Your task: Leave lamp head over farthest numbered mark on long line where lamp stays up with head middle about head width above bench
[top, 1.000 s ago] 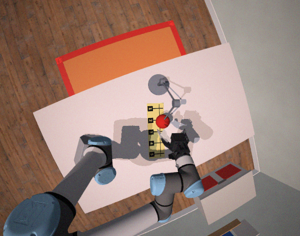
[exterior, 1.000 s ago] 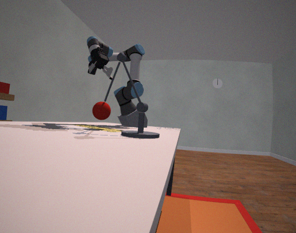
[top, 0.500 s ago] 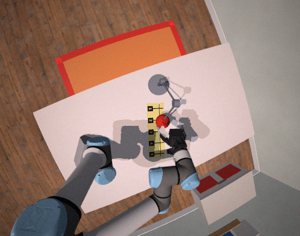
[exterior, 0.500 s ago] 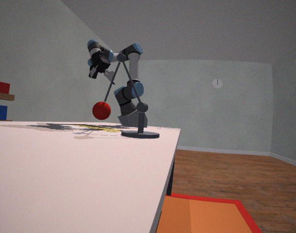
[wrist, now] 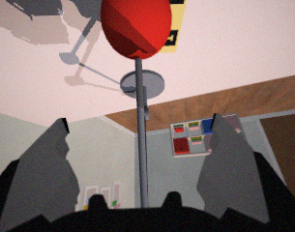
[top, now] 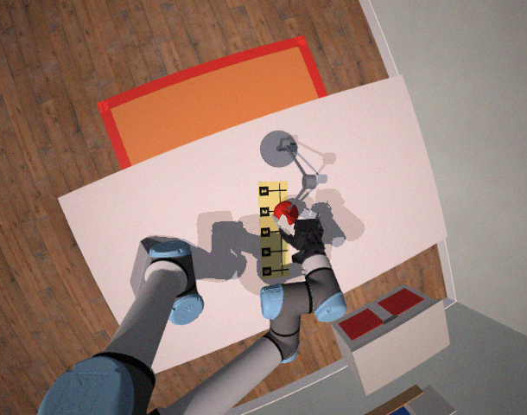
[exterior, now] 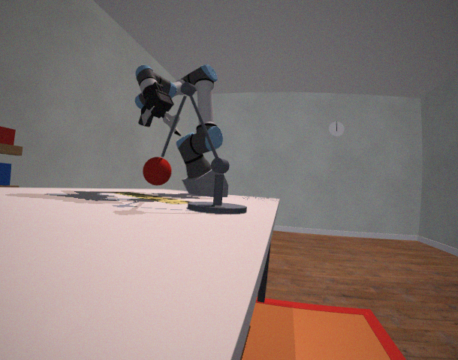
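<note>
Between the spread, empty fingers of the gripper (wrist: 139,145), the lamp's rod (wrist: 141,145) runs toward twelve o'clock to the red head (wrist: 135,26).

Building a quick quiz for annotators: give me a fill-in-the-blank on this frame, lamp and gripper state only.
1. The lamp's head is a ball coloured ____.
2. The gripper has its fingers ____, with the lamp's thin rod running between them untouched.
3. From the top, the head sits over the yellow strip nearest the mark numbered ____.
4. The lamp's round base stands on the ____ bench top.

Missing words: red; open; 2; white
</note>
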Controlling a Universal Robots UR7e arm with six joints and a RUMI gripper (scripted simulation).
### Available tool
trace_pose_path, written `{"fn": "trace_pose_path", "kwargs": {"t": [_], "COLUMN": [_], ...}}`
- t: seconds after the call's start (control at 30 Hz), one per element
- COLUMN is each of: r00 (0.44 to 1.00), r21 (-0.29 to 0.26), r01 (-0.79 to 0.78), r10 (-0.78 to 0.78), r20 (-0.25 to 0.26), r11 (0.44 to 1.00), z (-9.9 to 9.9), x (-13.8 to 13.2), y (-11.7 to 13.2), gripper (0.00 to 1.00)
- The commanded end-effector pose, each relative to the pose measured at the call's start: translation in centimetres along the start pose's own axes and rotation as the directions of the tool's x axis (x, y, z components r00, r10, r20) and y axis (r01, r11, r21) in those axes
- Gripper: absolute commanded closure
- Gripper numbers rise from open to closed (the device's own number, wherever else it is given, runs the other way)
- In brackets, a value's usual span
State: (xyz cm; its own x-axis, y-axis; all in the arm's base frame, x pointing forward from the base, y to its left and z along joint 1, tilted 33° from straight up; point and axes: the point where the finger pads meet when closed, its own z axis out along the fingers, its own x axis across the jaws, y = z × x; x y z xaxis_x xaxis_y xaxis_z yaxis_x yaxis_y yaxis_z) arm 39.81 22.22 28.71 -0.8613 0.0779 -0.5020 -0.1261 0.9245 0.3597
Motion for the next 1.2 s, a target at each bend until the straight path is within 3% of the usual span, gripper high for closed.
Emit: {"fn": "trace_pose_path", "kwargs": {"t": [0.0,0.37,1.0,1.03,1.17], "r00": [1.000,1.000,1.000,1.000,1.000], "r21": [-0.004,-0.014,-0.014,-0.014,-0.014], "r01": [0.006,0.019,0.020,0.020,0.020], "r10": [-0.006,-0.020,-0.020,-0.020,-0.020], "r20": [-0.002,-0.009,-0.007,-0.007,-0.007], "r11": [1.000,1.000,1.000,1.000,1.000], "z": [1.0,3.5,4.9,4.8,4.8], "x": [0.0,0.1,-0.2,-0.1,-0.1], "y": [0.1,0.3,0.1,0.1,0.1], "gripper": [0.00,0.00,0.00,1.00,1.00]}}
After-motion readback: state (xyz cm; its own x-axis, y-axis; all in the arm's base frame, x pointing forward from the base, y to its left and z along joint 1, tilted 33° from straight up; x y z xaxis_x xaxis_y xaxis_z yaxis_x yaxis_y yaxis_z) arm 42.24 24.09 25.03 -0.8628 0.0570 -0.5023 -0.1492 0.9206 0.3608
